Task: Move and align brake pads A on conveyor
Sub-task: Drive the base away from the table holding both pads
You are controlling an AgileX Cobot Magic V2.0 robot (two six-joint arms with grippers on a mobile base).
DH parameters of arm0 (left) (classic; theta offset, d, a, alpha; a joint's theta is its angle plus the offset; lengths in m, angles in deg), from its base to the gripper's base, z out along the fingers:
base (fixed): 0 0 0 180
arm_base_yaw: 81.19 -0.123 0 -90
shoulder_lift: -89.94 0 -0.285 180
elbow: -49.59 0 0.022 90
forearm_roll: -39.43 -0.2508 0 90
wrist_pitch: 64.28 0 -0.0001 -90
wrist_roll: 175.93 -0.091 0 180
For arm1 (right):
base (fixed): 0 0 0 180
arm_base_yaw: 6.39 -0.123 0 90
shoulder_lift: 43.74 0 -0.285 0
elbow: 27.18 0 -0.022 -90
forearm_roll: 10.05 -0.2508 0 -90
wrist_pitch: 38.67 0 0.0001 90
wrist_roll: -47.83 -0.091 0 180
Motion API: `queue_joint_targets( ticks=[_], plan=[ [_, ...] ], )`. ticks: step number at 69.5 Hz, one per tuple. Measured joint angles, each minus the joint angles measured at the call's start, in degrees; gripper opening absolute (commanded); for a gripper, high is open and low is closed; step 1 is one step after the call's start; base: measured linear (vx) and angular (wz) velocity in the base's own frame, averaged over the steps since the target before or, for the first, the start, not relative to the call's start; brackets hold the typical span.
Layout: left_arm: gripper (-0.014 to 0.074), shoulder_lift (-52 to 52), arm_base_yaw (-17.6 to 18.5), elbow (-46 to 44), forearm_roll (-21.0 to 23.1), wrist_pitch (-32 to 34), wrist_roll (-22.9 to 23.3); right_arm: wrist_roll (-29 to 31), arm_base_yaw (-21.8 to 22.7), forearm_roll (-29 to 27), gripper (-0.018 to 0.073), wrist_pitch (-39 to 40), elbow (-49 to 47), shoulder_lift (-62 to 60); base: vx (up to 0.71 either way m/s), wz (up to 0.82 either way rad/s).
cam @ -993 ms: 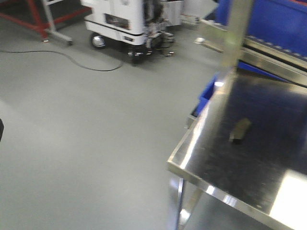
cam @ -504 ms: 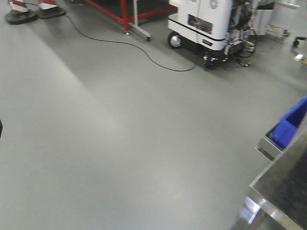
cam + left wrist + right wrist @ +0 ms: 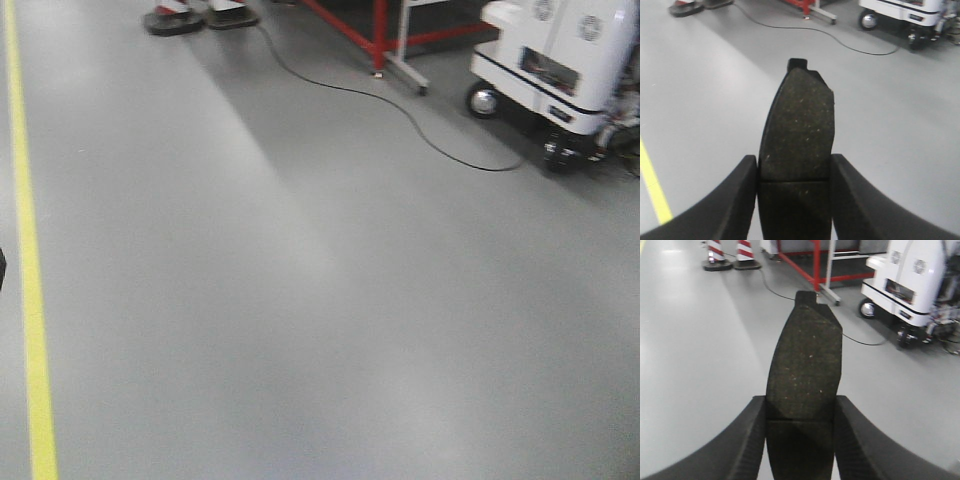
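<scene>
The left gripper (image 3: 794, 167) is clamped on a brake pad (image 3: 797, 120) — it sticks out between the two fingers, over the grey floor (image 3: 300, 300). The right gripper (image 3: 800, 407) grips a second brake pad (image 3: 805, 355) likewise — a white cart (image 3: 910, 285) stands far right.

Open grey floor (image 3: 300, 320) offers wide free passage in front of and to the left of the white wheeled machine (image 3: 560, 70), marked only by a yellow line (image 3: 30, 300) far to its left. Obstacles lie leftward from the machine: a black cable (image 3: 400, 105) trailing from near its base, a red frame (image 3: 380, 35) just beside it, and striped cone bases (image 3: 200, 18) farther off. The left gripper (image 3: 794, 167) has a brake pad (image 3: 797, 120) filling the gap between its fingers, and the right gripper (image 3: 800, 407) a second brake pad (image 3: 805, 350).
</scene>
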Motion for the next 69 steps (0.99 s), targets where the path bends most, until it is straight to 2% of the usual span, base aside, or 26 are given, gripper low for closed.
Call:
queue_joint_targets(
  ticks=[42, 69],
  plan=[
    [0.0073, 0.00, 0.00, 0.00, 0.00, 0.00, 0.00, 0.00, 0.00, 0.00, 0.0059, 0.00, 0.00, 0.00, 0.19, 0.61],
    [0.0073, 0.00, 0.00, 0.00, 0.00, -0.32, 0.00, 0.00, 0.00, 0.00, 0.0059, 0.00, 0.00, 0.00, 0.27, 0.30]
  ],
)
